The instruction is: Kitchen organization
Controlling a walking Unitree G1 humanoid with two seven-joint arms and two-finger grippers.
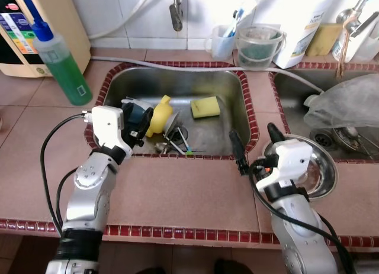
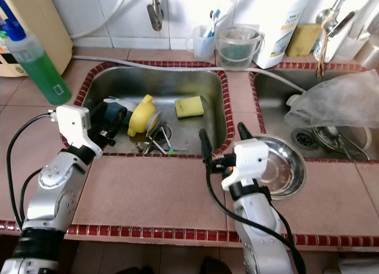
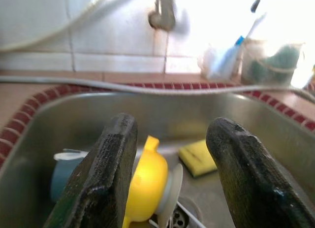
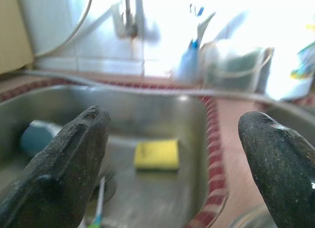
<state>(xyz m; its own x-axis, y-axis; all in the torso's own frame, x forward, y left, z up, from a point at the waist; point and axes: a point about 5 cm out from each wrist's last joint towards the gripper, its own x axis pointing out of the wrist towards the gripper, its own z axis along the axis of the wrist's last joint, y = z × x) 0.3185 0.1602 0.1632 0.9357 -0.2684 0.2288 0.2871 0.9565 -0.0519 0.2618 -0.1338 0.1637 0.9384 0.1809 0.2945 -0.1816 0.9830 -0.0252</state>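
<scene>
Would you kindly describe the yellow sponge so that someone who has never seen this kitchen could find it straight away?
Start at the left steel sink with its red-tiled rim, below the wall tap. On its floor, toward the back right, past the drain, lies the yellow sponge. It is flat and rectangular, lying alone, unlike the rounded yellow cup tipped on its side further left.

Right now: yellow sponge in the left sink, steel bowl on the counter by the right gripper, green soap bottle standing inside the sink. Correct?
Not quite. The green soap bottle stands on the counter left of the sink, not inside it, as the left eye view shows. The rest holds: the yellow sponge lies in the sink, and the steel bowl sits on the counter by the right gripper.
</scene>
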